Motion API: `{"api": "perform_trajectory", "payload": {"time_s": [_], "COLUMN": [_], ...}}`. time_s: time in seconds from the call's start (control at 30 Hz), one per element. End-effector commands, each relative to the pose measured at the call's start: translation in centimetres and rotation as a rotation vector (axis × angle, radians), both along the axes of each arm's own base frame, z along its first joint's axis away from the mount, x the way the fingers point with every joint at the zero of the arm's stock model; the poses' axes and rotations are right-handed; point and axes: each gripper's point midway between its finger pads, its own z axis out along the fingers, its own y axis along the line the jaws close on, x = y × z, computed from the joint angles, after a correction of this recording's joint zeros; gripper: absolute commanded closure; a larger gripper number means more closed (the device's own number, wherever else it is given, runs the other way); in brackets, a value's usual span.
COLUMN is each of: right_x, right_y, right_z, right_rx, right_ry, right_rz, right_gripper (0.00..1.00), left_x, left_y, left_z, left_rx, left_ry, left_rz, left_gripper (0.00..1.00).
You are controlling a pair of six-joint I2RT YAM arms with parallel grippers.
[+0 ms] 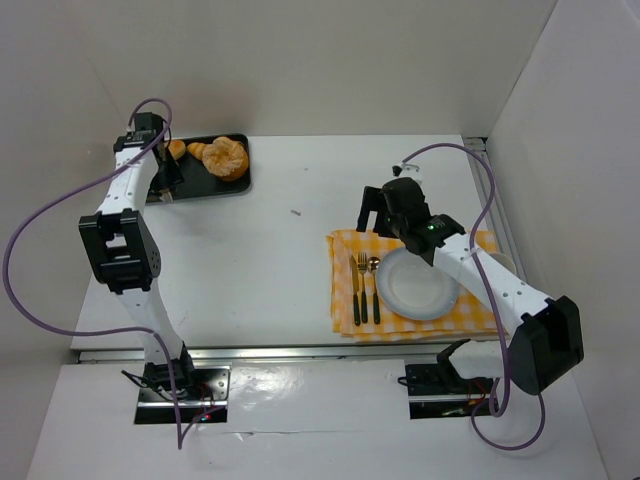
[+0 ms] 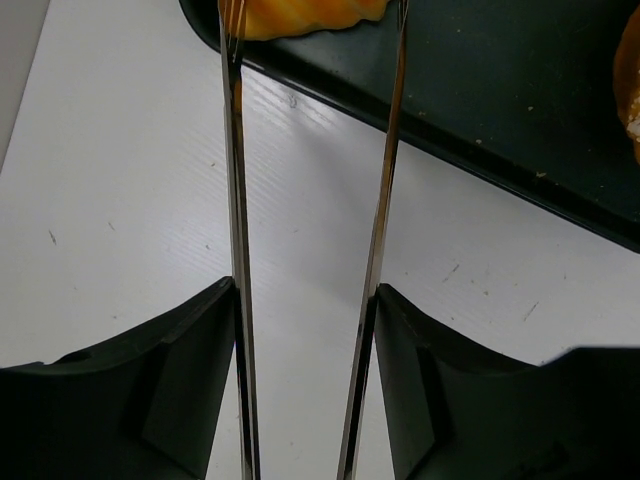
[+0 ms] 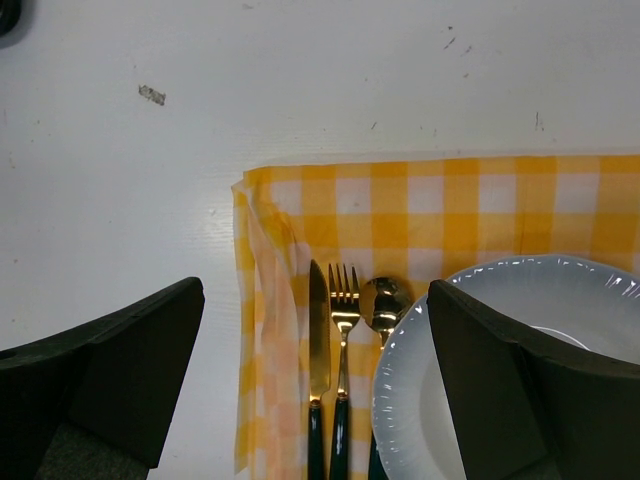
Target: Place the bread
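bread (image 1: 227, 158) sits on the black tray (image 1: 200, 187), three golden pieces strung in a row along the tray's length. that tray lies on a plain white table (image 1: 280, 260), with white walls close behind it and to either side.

from my left wrist, one ridged piece (image 2: 300, 12) lies just inside the tray's (image 2: 480, 90) rim, its length running across my tool. most of it is cut off up top, so i can't say which end points where.

my left gripper (image 1: 166, 178) (image 2: 305, 300) hangs over the tray's left end, fingers partly open around a pair of metal tongs (image 2: 237, 200). the two blades stand a little apart, and their tips reach that ridged piece, one at each side. whether they pinch it i can't tell.

my right gripper (image 1: 378, 215) (image 3: 315, 295) is spread wide, holding nothing, well to the right of the tray. it hovers over a yellow checked cloth (image 1: 345, 300) (image 3: 450, 200). on that cloth lie a knife (image 3: 319, 330), a fork (image 3: 343, 300) and a spoon (image 3: 385, 300) side by side, just beside a white plate (image 1: 415, 285) (image 3: 480, 300).
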Motion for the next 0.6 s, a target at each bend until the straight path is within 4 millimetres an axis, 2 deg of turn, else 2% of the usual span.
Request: {"api": "perform_trajectory", "payload": {"time_s": [0.0, 0.17, 0.23, 0.33, 0.37, 0.47, 0.57], "right_x": [1.3, 1.4, 1.3, 1.4, 1.4, 1.4, 1.4], "right_y": [0.6, 0.6, 0.8, 0.8, 0.9, 0.9, 1.3], "right_z": [2.6, 2.0, 2.0, 1.7, 1.7, 1.7, 2.1], "right_rx": [0.046, 0.041, 0.046, 0.042, 0.049, 0.049, 0.054], "right_ry": [-0.069, -0.061, -0.058, -0.05, -0.049, -0.049, -0.058], "right_rz": [-0.006, -0.006, 0.002, 0.002, -0.004, -0.004, 0.006], "right_gripper": [0.0, 0.0, 0.0, 0.0, 0.0, 0.0, 0.0], "left_x": [1.6, 2.1, 2.1, 2.4, 2.4, 2.3, 1.9], "left_y": [0.9, 1.4, 1.4, 1.2, 1.2, 1.2, 1.1], "left_z": [1.2, 0.8, -0.1, 0.3, 0.3, 1.2, 2.6], "left_rx": [0.01, 0.022, 0.017, 0.005, 0.005, 0.008, 0.011], "left_ry": [-0.056, -0.049, -0.022, -0.039, -0.039, -0.059, -0.078], "left_rz": [0.0, 0.032, 0.032, 0.034, 0.034, 0.034, 0.034], "left_gripper": [0.33, 0.3, 0.35, 0.46, 0.55, 0.74, 0.88]}}
